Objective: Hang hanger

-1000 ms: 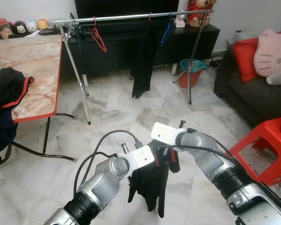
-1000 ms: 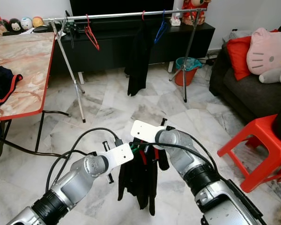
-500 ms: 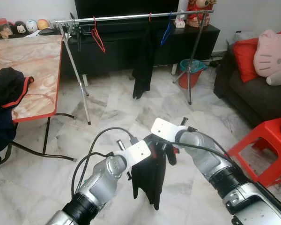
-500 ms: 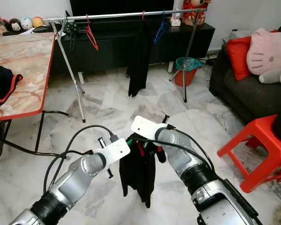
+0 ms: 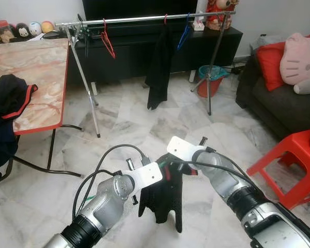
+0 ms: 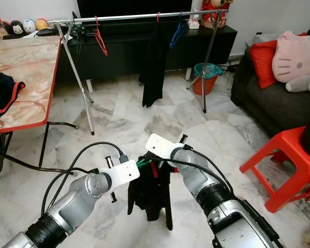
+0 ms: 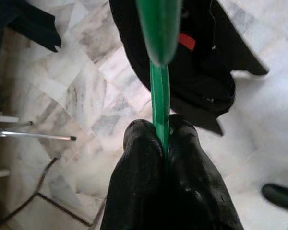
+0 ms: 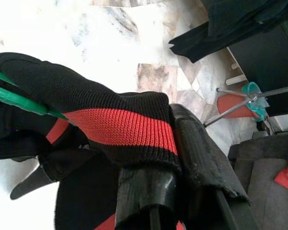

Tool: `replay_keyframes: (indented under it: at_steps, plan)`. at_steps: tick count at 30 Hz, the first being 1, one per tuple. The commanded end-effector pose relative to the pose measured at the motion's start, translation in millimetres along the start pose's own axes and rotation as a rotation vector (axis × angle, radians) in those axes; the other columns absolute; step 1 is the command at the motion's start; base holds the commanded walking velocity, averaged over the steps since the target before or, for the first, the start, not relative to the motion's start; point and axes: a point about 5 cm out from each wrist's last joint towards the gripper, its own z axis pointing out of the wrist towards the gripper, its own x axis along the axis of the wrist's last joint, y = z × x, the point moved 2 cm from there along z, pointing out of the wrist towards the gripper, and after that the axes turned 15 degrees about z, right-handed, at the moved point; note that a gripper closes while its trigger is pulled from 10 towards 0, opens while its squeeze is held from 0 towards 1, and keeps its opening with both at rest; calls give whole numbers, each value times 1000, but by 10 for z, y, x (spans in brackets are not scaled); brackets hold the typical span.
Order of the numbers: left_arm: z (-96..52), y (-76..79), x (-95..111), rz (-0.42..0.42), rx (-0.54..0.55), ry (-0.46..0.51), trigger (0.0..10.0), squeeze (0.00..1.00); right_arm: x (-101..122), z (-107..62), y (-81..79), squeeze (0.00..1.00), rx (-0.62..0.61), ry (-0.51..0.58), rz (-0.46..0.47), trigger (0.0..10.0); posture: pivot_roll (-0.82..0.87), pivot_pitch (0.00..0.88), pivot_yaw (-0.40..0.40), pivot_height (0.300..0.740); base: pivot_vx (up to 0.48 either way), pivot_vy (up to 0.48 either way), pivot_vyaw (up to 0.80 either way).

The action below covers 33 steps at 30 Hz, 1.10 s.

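Your left gripper (image 7: 164, 143) is pinching the green hanger (image 7: 159, 91) with its fingers (image 7: 139, 158) pressed narrow, one on each side of the bar; the bar is running straight out along the line of those fingers. Your right gripper (image 8: 173, 158) is clamping the red-banded collar (image 8: 125, 129) of the black garment (image 5: 168, 199) that is draped on the hanger, with the green bar emerging from the cloth just beyond the fingertips. The garment is hanging below both grippers, over the marble floor (image 5: 129, 129).

The rail (image 5: 144, 19) of the clothes rack is lying well apart from both sets of fingers, ahead of them and higher, its long axis crossing your view from left to right. Neither arm is clearly nearer. Judged from this, you are still working the hanger into the garment, and the hook is not yet near the rail. Other hangers (image 5: 108, 44) and a dark garment (image 5: 157, 72) are already occupying parts of the rail, with a gap between them.
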Motion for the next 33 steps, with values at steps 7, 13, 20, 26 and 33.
replay_keyframes:
  at_steps: [7,13,20,26,33]
  plan:
    - [-91,271,-641,4,-124,-277,10000,0,206,-96,543,0,-191,80,20,10000,107,0,-63,740,0,0,0]
    - [-180,184,-670,-45,-84,-265,10000,0,68,-87,567,0,-212,43,20,10000,113,0,-65,740,0,0,0]
    - [-213,278,-604,-137,-140,-213,10000,0,-5,-67,569,0,-249,39,93,10000,111,0,-65,740,0,0,0]
    - [-303,351,-686,-131,-173,-209,10000,0,-180,-73,626,0,-320,7,183,10000,116,0,-67,740,0,0,0]
    - [-384,416,-753,-77,-227,-200,10000,0,-282,-77,630,0,-356,-9,226,10000,116,0,-68,740,0,0,0]
